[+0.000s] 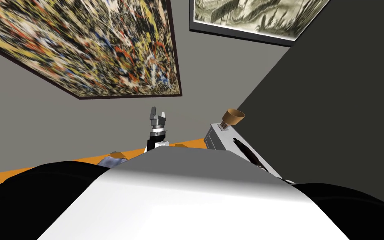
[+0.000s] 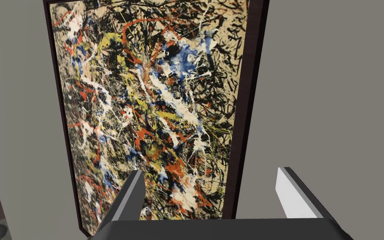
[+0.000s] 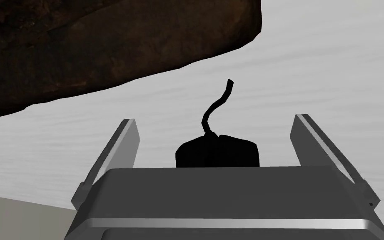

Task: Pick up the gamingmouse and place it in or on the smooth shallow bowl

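right hand (image 3: 215,121): fingers (image 3: 122,143) spread wide, holding nothing. the black mouse (image 3: 216,152) sits on the pale grey tabletop (image 3: 332,75) between the two fingers, clear of both. its near part is hidden behind the hand's dark body. its cable (image 3: 217,104) curls away from the hand, out past the fingertips. judgement: the hand is centred on the mouse with a finger to each side so that closing would take it across its flanks. the grasp is not yet made.

a dark brown mass (image 3: 103,46) lies just beyond the mouse, off toward one finger. it is judged to be the bowl seen close, though this cannot be confirmed. in the head view the dark brown mass lies on the grey tabletop (image 1: 224,143), so the carry looks short.

left hand (image 1: 158,111): raised in front of the chest, away from the tabletop, fingers apart and empty. it is judged parked to keep out of the working arm's way.

risk: the cable may drag behind the mouse or catch on the bowl's rim on lifting.
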Controlling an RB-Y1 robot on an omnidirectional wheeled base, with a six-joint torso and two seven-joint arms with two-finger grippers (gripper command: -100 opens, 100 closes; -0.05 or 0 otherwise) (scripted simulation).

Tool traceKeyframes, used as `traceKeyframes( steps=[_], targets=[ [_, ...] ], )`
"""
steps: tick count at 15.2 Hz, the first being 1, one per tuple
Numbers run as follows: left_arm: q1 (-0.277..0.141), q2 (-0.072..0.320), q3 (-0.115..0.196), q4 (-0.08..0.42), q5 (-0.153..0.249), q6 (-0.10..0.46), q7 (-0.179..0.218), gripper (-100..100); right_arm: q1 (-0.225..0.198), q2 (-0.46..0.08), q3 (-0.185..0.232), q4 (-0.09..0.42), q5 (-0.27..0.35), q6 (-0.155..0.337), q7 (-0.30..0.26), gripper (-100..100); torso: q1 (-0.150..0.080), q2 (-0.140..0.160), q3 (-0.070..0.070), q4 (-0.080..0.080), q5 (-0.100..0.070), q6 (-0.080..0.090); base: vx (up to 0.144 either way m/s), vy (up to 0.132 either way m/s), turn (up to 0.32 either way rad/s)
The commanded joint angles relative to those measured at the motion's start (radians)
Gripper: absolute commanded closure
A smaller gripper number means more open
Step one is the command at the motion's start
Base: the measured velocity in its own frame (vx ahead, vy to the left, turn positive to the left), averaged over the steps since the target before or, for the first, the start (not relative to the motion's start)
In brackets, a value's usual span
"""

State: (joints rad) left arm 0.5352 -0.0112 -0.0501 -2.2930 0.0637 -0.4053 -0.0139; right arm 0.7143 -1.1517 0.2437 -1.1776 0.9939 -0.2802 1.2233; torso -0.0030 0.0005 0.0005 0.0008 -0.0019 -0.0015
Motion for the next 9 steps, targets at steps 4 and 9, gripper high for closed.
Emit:
traceKeyframes(
  steps=[4,9],
  targets=[
    [0.000,0.000,0.000,0.000,0.000,0.000,0.000,0,0.020,-0.051,-0.023,-0.019,-0.013,-0.027,-0.008,100,0.006,0.001,0.000,0.000,0.002,0.001,-0.001,0.013,-0.069],
    [0.000,0.000,0.000,0.000,0.000,0.000,0.000,0,0.043,-0.094,-0.030,0.003,-0.033,-0.052,0.011,-100,0.010,0.000,0.000,0.000,0.003,0.001,0.008,0.064,-0.121]
  ],
)
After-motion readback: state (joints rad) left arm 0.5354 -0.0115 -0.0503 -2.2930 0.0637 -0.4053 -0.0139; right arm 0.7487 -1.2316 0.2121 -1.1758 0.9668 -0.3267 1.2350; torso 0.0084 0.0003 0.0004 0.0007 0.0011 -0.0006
